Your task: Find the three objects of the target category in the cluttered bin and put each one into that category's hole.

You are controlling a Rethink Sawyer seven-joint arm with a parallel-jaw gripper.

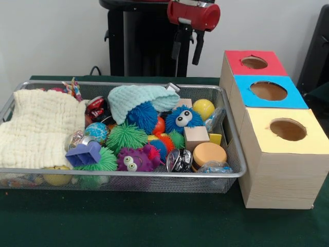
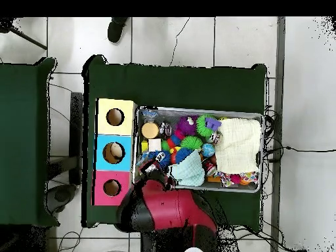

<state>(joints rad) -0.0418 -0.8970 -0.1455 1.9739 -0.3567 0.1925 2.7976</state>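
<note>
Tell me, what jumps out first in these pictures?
A wire bin heaped with bright spiky toys draws the eye, especially a blue fuzzy ball with googly eyes near its right end. Beside it stands a row of boxes topped red, blue and yellow, each with a round hole.

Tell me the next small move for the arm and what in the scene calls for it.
Probably lower the gripper toward the bin. It hangs above the far rim with open, empty jaws, holding nothing. The toys lie heaped below, partly covered by the teal knit cloth and the cream cloth, and the red box, blue box and yellow box wait beside.
</note>
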